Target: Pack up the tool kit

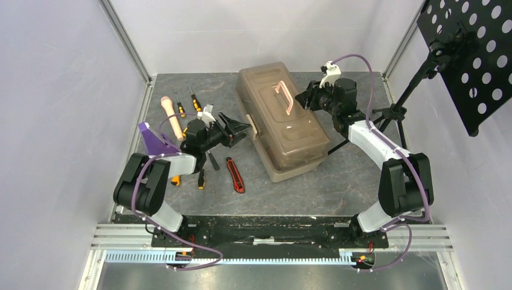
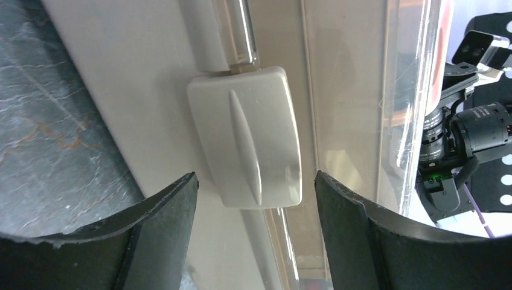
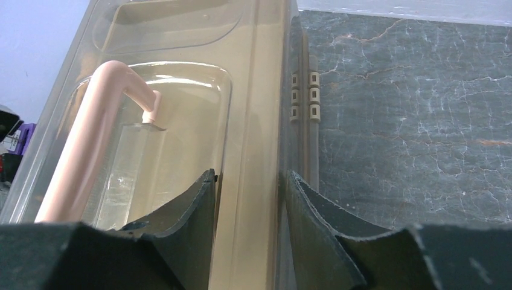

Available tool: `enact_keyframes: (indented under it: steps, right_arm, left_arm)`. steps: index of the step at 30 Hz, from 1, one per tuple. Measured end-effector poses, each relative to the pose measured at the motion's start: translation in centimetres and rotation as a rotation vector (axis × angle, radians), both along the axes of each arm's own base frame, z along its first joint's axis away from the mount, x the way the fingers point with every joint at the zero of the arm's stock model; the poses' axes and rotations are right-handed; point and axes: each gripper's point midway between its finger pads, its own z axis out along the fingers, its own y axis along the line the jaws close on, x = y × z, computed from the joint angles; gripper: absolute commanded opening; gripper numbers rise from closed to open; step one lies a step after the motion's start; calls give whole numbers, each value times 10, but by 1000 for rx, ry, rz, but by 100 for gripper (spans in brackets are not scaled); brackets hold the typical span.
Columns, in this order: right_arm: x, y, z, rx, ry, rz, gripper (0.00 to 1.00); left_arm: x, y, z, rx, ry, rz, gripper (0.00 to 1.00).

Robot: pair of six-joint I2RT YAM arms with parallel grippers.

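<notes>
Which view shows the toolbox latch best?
Left wrist: the latch fills mid-frame, sharp, between the fingers of the open left gripper. The top view shows it only as a small beige tab at the side of the toolbox. The right wrist shows the lid and handle, no latch.

A glossy, translucent tan plastic toolbox (image 1: 296, 142), with a smooth opaque beige latch (image 2: 247, 136) and matt pink handle (image 3: 90, 139), sits on a dark, marble-veined tabletop (image 3: 410, 121).
</notes>
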Motion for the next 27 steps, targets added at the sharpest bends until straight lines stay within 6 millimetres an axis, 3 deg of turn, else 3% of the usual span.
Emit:
enact_keyframes:
  steps: [3, 5, 9, 13, 19, 27]
  right_arm:
    - [0, 1, 0, 1, 0, 4, 43]
    - [0, 1, 0, 2, -2, 4, 43]
    - [0, 1, 0, 3, -5, 5, 42]
    - [0, 0, -1, 3, -8, 3, 43]
    - [0, -2, 0, 4, -11, -1, 42]
    - [2, -7, -2, 5, -17, -14, 42]
  left_arm:
    - [6, -7, 0, -38, -7, -8, 82]
    - [11, -10, -2, -71, -10, -6, 92]
    - [21, -15, -18, -135, 19, -4, 93]
    - [23, -18, -18, -203, -6, -24, 94]
    - [25, -18, -16, -228, -48, -25, 86]
    - [23, -22, 5, -275, -116, -45, 77]
